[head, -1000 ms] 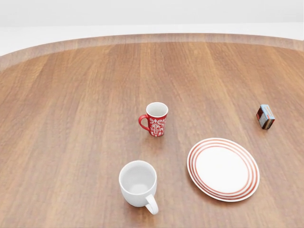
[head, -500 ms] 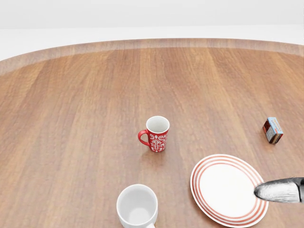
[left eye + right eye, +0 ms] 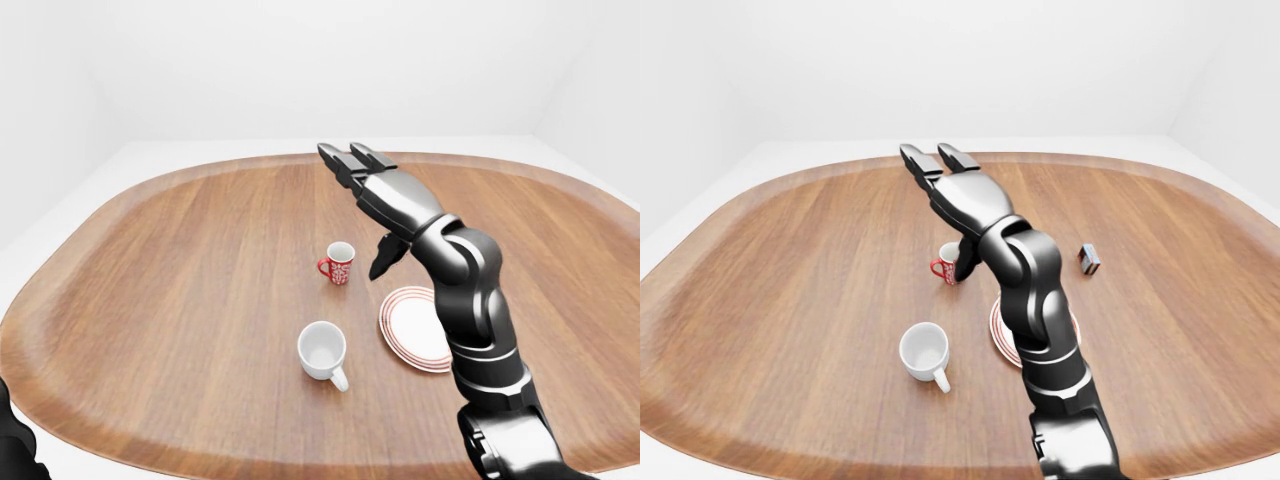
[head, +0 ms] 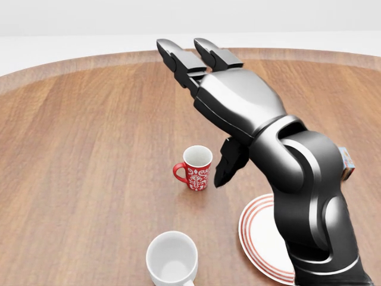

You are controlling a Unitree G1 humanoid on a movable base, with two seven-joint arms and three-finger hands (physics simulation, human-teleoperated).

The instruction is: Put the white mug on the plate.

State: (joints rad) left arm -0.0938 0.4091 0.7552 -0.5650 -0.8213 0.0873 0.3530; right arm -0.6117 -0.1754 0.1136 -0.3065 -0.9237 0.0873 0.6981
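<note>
1. We see our right robot hand [image 4: 196, 62] raised high over the wooden surface [image 3: 180, 270], its fingers [image 4: 178, 59] stretched out straight and spread, with the thumb [image 4: 229, 161] hanging down below the palm; it holds nothing.
2. Our right arm [image 3: 470, 300] rises from the bottom right of the left-eye view and covers the right part of the plate there.
3. The white mug [image 3: 322, 351] stands upright on the surface near the bottom centre of the left-eye view, its handle turned toward the lower right and its inside empty.
4. The white plate with red rings [image 3: 412, 328] lies flat just to the right of the white mug, apart from it; the mug is not on it.
5. A red patterned mug [image 3: 339, 264] stands upright above the white mug in the left-eye view, its handle to the left, beside our thumb.
6. A small box [image 3: 1090, 259] sits behind the right edge of the plate in the right-eye view.
7. Our left arm can be seen only in the bottom left corner of the left-eye view.
</note>
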